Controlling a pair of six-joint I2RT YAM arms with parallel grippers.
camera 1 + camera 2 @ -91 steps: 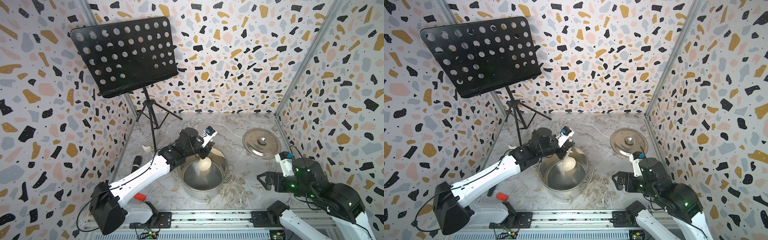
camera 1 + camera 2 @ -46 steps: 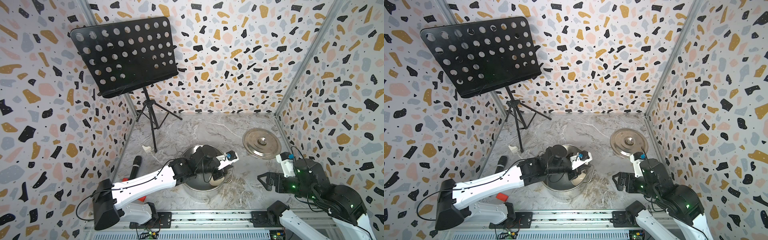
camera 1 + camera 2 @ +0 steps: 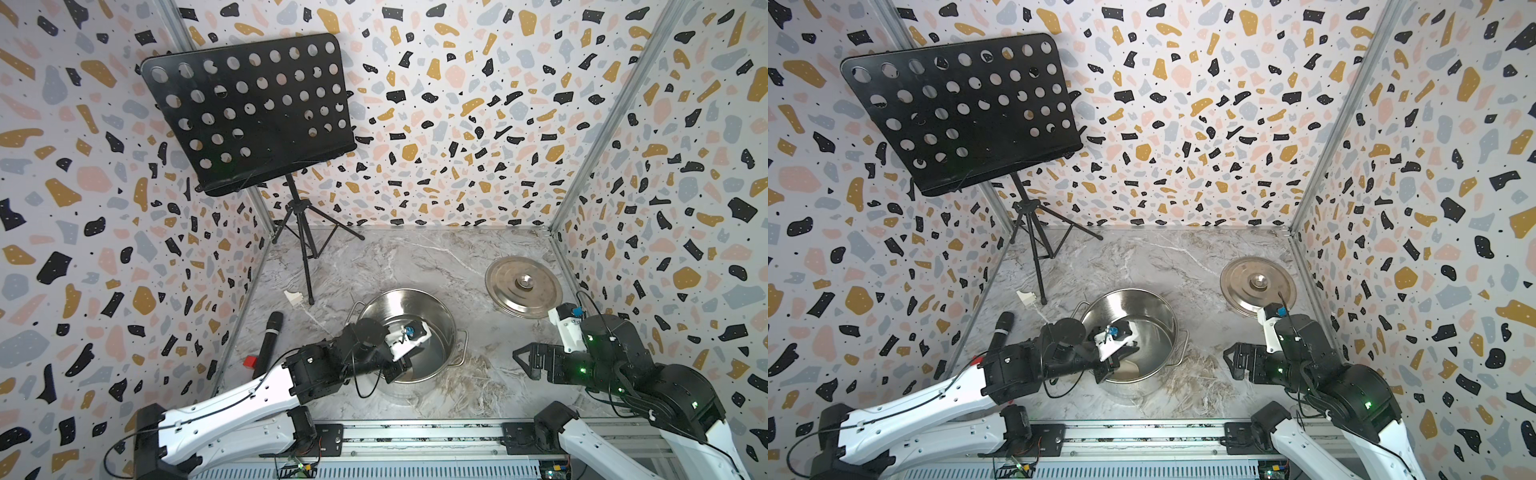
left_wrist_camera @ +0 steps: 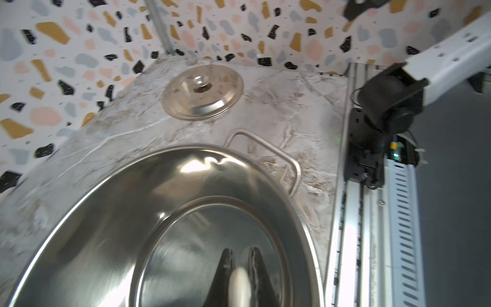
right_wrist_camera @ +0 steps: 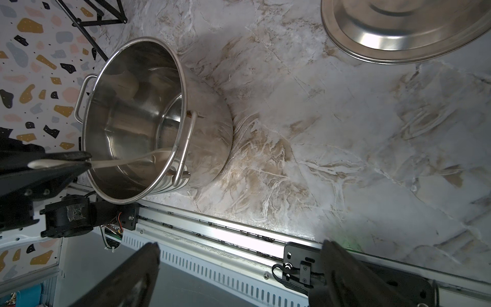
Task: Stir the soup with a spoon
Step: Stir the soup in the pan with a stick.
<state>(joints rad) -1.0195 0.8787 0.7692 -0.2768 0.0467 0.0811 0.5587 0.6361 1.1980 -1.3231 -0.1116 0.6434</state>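
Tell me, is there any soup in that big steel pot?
Empty, it seems: the pot shows a bare shiny floor, with only the cream spoon, held by the left fingers, reaching inside.

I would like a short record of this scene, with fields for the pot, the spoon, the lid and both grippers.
pot: large round stainless-steel pot, upright, uncovered, no soup discernible
spoon: cream plastic spoon, bowl end inside the pot
left gripper: shut on the spoon's handle
right gripper: open, empty, apart from the pot
lid: flat round steel lid, lying apart from the pot, knob up
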